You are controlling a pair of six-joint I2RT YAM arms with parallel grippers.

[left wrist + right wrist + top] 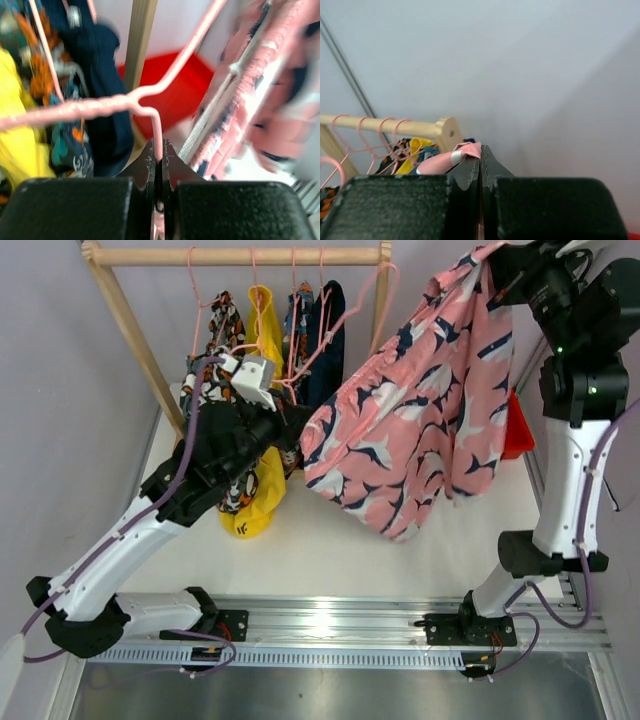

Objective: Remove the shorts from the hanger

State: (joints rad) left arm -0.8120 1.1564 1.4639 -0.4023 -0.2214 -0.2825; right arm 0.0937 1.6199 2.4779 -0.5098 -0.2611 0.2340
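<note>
My right gripper (492, 270) is shut on the top edge of the pink shorts (415, 425) with navy-white marks and holds them high at the right; the pinched fabric (465, 155) shows at its fingertips (481, 152). My left gripper (292, 415) is shut on a pink wire hanger (150, 97), whose arm (350, 315) runs up along the shorts' left edge. Whether the pink shorts (265, 90) still catch on the hanger I cannot tell. Yellow shorts (258, 495), camouflage shorts (222, 330), blue-orange print shorts (300, 320) and navy shorts (328, 340) hang on the rack.
The wooden rack's rail (240, 256) crosses the back, with its slanted left post (135, 335) and right post (382, 300). A red object (515, 430) lies behind the pink shorts at the right. The arms' metal base rail (330, 625) runs along the near edge.
</note>
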